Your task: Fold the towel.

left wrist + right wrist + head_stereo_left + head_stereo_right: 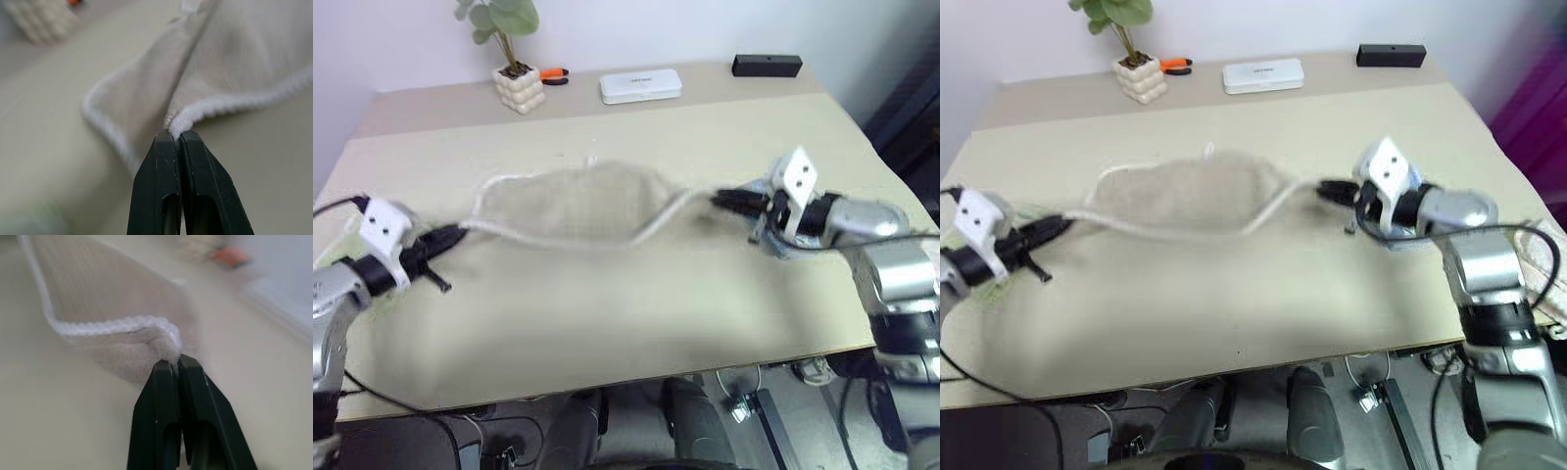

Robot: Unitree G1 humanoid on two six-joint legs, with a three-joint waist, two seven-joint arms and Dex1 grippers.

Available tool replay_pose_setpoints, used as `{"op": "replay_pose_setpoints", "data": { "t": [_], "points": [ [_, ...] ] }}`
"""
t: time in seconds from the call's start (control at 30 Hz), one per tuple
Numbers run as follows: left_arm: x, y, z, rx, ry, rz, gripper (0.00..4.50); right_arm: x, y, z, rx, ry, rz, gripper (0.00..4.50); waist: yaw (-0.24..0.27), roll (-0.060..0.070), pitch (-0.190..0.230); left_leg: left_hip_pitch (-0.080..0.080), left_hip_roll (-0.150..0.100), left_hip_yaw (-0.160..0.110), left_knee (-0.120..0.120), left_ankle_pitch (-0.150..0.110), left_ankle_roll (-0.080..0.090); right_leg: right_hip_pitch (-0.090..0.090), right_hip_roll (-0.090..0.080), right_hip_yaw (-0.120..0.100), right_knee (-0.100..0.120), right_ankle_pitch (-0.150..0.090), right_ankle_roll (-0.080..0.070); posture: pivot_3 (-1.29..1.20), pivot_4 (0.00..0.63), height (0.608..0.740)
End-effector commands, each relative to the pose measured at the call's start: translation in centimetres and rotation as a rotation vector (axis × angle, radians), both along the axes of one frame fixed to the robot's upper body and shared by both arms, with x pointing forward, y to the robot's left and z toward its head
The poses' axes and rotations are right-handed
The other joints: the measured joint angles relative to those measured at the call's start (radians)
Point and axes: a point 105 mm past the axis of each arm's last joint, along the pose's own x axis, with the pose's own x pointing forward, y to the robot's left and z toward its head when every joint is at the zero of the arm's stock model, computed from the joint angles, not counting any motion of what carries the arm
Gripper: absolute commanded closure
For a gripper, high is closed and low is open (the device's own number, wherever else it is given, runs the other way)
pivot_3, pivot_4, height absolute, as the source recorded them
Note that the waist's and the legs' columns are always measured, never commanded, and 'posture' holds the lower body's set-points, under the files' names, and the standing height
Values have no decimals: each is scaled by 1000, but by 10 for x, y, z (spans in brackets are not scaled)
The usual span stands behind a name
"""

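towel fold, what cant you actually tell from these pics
- Towel: its small dark mark can't be found in the head views; the cloth is bunched and blurred.
- Far corners of the towel: hidden in the sagging folds between the left end effector and right end effector.
- White case: its print is too small to read.
- Right wrist view: orange thing too blurred to identify.

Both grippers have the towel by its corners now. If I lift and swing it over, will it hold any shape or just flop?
Probably flop: the towel already sags and curves between the left gripper and right gripper. It looks light, thin terry. Each pinch catches only a small bit of cloth, so a fast swing might pull a corner free.
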Motion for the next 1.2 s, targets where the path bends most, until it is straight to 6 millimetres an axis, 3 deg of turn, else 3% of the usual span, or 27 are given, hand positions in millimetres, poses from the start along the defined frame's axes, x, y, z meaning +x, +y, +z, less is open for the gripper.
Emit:
{"op": "replay_pose_setpoints", "data": {
  "t": [0.03, 0.13, 0.23, 0.4, 0.53, 0.67, 0.9, 1.2],
  "points": [
    [-33, -9, -1, 0, 134, -76, 4500, -37, -8, -5, 1, 131, 57, 4473, 16, 1, 0, 5, 1, 0, 0, 0, 0, 5, 0, 0, -1, 0, 0, 0, 150, 740],
    [-47, -10, -6, -4, 220, -92, 4500, -56, -18, -15, -24, 229, 66, 4473, 25, 2, 0, 19, 8, 4, -1, -2, 2, 26, 3, -5, -13, -5, -2, 0, 150, 740],
    [-54, -11, -8, -12, 280, -108, 4500, -67, -21, -16, -22, 270, 77, 4473, 26, 1, 0, 19, 12, 10, 0, -2, 2, 28, 2, -7, -13, -5, -2, 0, 150, 740],
    [-53, -13, -11, -9, 294, -113, 4500, -62, -23, -15, -12, 238, 29, 4473, 23, 1, 0, 18, 13, 15, -2, -3, 3, 25, 1, -5, -14, -3, -4, 0, 150, 740],
    [-27, -8, -6, 1, 166, -70, 4500, -40, -32, -7, 37, 147, -87, 4473, 26, 1, 0, 18, 13, 17, -1, -3, 4, 24, 2, -5, -14, -3, -4, 0, 150, 740],
    [5, 0, -4, -31, 83, -14, 4500, -19, -47, -13, 14, 104, -213, 4473, 41, 0, 0, 18, 13, 18, 0, -3, 4, 25, 1, -4, -14, -2, -4, 0, 150, 740],
    [46, 2, -14, -3, 24, -4, 4500, 2, -55, -24, 39, 81, -309, 4473, 45, 0, -1, 18, 12, 19, -2, -3, 4, 23, 2, -4, -13, 0, -1, 0, 150, 740],
    [91, -8, -24, 16, -10, -11, 4500, 10, -52, -41, 33, 95, -332, 4473, 44, -1, -1, 18, 12, 19, -1, -3, 3, 24, 2, -5, -13, 1, 1, 0, 150, 740]
  ]
}}
